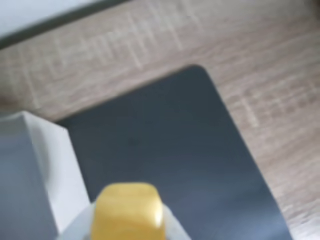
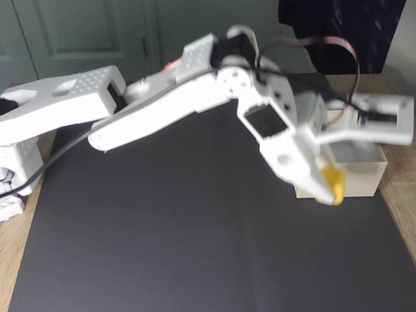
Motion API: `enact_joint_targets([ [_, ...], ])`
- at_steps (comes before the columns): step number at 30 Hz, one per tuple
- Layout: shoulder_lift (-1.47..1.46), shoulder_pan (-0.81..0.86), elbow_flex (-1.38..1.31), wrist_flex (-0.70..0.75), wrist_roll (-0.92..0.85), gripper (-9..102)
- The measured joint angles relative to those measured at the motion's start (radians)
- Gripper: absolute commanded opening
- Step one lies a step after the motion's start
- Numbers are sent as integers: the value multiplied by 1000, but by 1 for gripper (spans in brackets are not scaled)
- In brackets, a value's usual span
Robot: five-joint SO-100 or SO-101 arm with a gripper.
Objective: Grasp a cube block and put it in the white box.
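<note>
Gripper (image 2: 329,187) clamped on yellow cube (image 2: 333,184), held clear of the black mat (image 2: 195,247), just in front of white box (image 2: 364,179), likely for drop-in.

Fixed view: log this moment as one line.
gripper: shut on yellow cube | cube: lifted off black mat | position: beside front wall of white box, not inside | phase: carrying

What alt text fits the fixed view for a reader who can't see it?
A white robot arm reaches right across a black mat, its gripper holding a small yellow cube block in front of the open white box at the mat's right edge. The picture is motion-blurred.
</note>
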Motion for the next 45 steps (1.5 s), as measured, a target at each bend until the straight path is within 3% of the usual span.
enact_joint_targets([
  [11,69,-95,-2,-26,-54,1],
  [20,71,-183,-2,-138,-84,2],
  [45,-89,-195,0,-282,-80,9],
])
